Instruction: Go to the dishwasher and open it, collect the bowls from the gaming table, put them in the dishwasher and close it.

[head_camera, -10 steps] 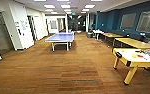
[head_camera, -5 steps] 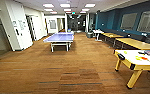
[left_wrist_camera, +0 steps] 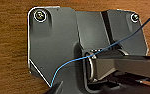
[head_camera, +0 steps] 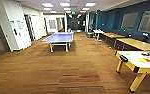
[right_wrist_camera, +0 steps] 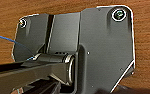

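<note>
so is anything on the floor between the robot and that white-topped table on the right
Nothing visible stands in the way: bare brown floor runs from the camera to the white-topped table at right. The ping-pong table stands farther back, left of that path.

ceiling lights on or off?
On: the ceiling light panels glow bright white in the head view, over the blue table-tennis table.

Gaming table [head_camera: 133,58], white top, yellow legs, colourful items, at right.

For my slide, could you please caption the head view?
Wood-floored hall: blue table-tennis table ahead, white-topped gaming table with colourful items at right.
</note>
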Controlling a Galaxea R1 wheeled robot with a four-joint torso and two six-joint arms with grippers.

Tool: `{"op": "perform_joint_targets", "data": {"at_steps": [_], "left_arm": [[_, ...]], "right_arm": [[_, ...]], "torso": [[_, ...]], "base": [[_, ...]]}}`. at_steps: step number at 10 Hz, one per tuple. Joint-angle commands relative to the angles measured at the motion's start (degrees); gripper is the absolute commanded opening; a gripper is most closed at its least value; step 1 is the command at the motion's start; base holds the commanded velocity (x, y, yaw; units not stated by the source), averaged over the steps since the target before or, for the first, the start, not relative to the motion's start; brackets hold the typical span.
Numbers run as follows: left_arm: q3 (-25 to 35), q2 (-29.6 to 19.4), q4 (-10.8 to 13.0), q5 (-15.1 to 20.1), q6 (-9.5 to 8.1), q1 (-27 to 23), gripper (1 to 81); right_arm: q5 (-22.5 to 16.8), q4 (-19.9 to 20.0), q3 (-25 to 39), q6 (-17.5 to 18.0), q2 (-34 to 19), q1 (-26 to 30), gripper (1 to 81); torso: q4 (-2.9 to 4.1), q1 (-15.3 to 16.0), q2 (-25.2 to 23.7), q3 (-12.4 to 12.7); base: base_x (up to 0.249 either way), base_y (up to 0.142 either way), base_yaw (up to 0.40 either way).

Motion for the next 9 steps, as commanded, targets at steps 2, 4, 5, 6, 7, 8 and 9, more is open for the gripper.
{"op": "perform_joint_targets", "data": {"at_steps": [2, 4, 5, 6, 7, 8, 9], "left_arm": [[0.11, -0.16, -0.28, 3.07, 0.31, -2.05, 81.1], [0.11, -0.16, -0.28, 3.07, 0.31, -2.05, 81.1], [0.11, -0.08, -0.28, 3.15, 0.31, -1.97, 81.1], [0.2, 0.01, -0.28, 3.15, 0.31, -2.05, 81.1], [0.28, 0.1, -0.28, 3.15, 0.31, -2.05, 81.1], [0.2, 0.1, -0.28, 3.15, 0.31, -2.05, 81.1], [0.2, 0.1, -0.2, 3.15, 0.31, -2.05, 81.1]], "right_arm": [[-2.95, -0.06, -0.03, 0.08, 0.12, 2.5, 81.1], [-2.86, -0.14, 0.06, 0.08, 0.12, 2.58, 81.1], [-2.86, -0.14, -0.02, 0.08, 0.04, 2.5, 81.1], [-2.86, -0.06, -0.2, 0.08, 0.04, 2.49, 81.1], [-2.77, -0.14, -0.29, 0.08, 0.04, 2.41, 81.1], [-2.77, -0.14, -0.29, 0.08, 0.04, 2.49, 81.1], [-2.77, -0.06, -0.29, 0.08, 0.04, 2.58, 81.1]], "torso": [[0.0, -0.02, 0.0, 0.02], [0.0, -0.05, 0.0, 0.02], [0.0, -0.06, 0.0, 0.02], [0.0, -0.02, 0.02, 0.0], [0.0, 0.0, 0.05, 0.0], [0.0, -0.05, 0.02, 0.0], [0.0, -0.09, 0.02, 0.0]], "base": [[0.114, 0.0, 0.0], [0.087, 0.0, 0.0], [0.0, 0.0, 0.0], [0.0, 0.0, 0.0], [0.0, 0.0, 0.0], [0.0, 0.0, 0.0], [0.0, 0.0, 0.0]]}}
